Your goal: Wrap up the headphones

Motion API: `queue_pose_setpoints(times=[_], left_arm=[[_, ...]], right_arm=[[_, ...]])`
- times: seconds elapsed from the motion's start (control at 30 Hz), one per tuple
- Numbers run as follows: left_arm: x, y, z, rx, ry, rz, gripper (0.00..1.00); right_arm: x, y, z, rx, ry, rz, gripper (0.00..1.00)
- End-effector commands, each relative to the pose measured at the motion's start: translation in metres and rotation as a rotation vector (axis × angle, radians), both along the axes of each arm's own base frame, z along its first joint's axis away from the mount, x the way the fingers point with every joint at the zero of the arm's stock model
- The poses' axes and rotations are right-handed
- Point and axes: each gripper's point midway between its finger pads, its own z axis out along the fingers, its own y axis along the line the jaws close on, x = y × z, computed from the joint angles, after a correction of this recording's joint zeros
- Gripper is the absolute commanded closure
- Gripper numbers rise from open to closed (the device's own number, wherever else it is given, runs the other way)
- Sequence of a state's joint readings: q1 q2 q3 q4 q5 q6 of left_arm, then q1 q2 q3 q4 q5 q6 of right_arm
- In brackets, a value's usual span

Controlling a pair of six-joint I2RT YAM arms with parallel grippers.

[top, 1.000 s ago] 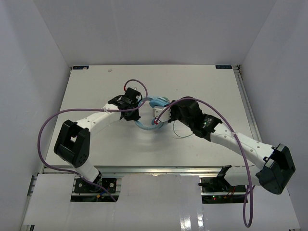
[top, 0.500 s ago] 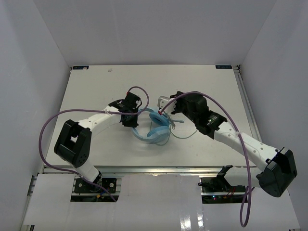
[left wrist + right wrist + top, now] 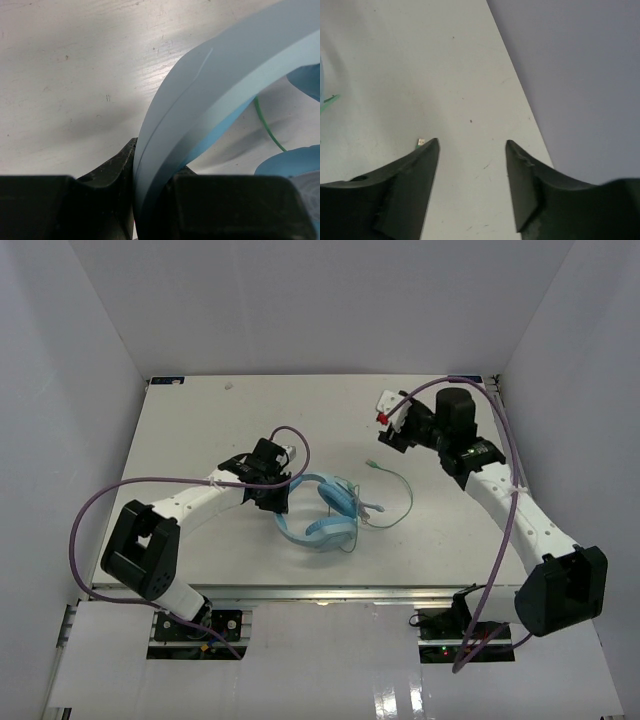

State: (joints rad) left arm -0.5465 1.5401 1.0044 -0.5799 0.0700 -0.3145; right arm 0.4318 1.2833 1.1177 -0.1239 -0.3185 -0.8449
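The light blue headphones [image 3: 322,512] lie at the table's middle, ear cups toward the right. My left gripper [image 3: 272,486] is shut on the headband [image 3: 210,85], which runs up between the black jaws; an ear cup [image 3: 292,160] and the cable [image 3: 267,127] show beyond it. The thin pale-green cable [image 3: 405,498] loops loosely right of the headset, and its plug end [image 3: 371,464] lies free on the table. My right gripper [image 3: 393,428] hovers at the back right, open and empty [image 3: 472,142], with the plug tip [image 3: 421,142] peeking out beside its left finger.
White walls enclose the table [image 3: 200,430] on three sides. In the right wrist view the table's edge meets the wall [image 3: 570,75] just beyond the fingers. Purple robot cables [image 3: 120,490] arc over both arms.
My right gripper has opened, let go at the headphones and pulled away to the back right. The headset has swung toward the front with my left gripper, which kept its hold on the headband.
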Motion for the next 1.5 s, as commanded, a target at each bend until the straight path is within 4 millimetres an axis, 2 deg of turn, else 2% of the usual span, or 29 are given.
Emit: queue_pose_setpoints(times=[0.0,0.13,0.2,0.3,0.5,0.7,0.83,0.93,1.23,1.33,1.43,1.47], left_arm=[[0.002,-0.019,0.029,-0.128,-0.071,-0.039,1.0],[-0.002,-0.02,0.03,-0.155,-0.075,-0.04,1.0],[-0.004,-0.022,0.032,-0.173,-0.078,-0.036,1.0],[-0.006,-0.023,0.037,-0.201,-0.087,-0.029,1.0],[-0.008,-0.025,0.042,-0.24,-0.103,-0.006,1.0],[-0.009,-0.026,0.04,-0.263,-0.104,0.011,1.0],[-0.01,-0.027,0.041,-0.28,-0.112,0.016,1.0],[-0.011,-0.026,0.044,-0.288,-0.12,0.016,1.0],[-0.014,-0.027,0.051,-0.317,-0.142,0.016,1.0],[-0.015,-0.028,0.054,-0.33,-0.148,0.014,1.0],[-0.016,-0.028,0.055,-0.337,-0.152,0.015,1.0],[-0.016,-0.028,0.055,-0.339,-0.153,0.014,1.0]], right_arm=[[-0.02,-0.017,-0.026,0.15,0.29,0.167,0.3],[-0.054,-0.016,-0.071,0.182,0.49,0.316,0.17],[-0.07,-0.013,-0.086,0.187,0.572,0.366,0.1],[-0.087,-0.013,-0.111,0.164,0.672,0.389,0.05],[-0.116,-0.014,-0.161,0.039,0.773,0.374,0.05],[-0.133,-0.006,-0.197,-0.008,0.806,0.315,0.05],[-0.13,-0.007,-0.214,-0.035,0.819,0.264,0.05],[-0.124,-0.007,-0.217,-0.058,0.804,0.255,0.06],[-0.125,-0.002,-0.236,-0.175,0.726,0.338,0.11],[-0.12,0.0,-0.24,-0.198,0.689,0.346,0.15],[-0.116,0.004,-0.241,-0.201,0.672,0.351,0.28],[-0.116,0.004,-0.241,-0.202,0.674,0.352,0.28]])
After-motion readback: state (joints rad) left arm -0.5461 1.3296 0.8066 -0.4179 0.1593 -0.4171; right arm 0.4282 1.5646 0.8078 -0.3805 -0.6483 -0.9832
